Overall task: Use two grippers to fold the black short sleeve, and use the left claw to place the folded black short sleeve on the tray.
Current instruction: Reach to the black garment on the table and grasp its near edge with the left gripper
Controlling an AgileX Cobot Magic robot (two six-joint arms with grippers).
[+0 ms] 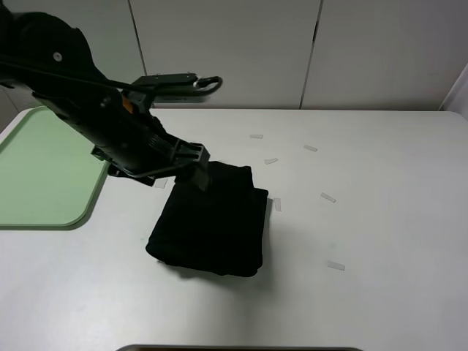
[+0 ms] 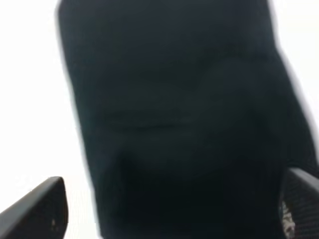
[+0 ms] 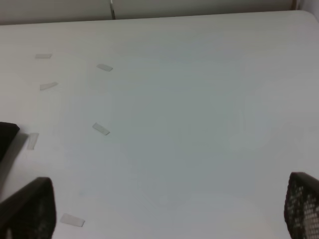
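Sitting on the white bench (image 1: 380, 219), just right of the mint tray (image 1: 44, 175), the black short sleeve (image 1: 212, 227) is folded to a squarish bundle. Prob. soft, floppy, light; grab thru all layers at near edge. Left tool (image 1: 199, 175) spread over it, right tool (image 3: 164, 219) spread, empty.

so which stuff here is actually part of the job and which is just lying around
Part of the job:
- folded black short sleeve
- mint-green tray
- left gripper, jaws apart at the shirt's far edge
- right gripper, open over bare table

Lying about:
- white tape scraps on the table
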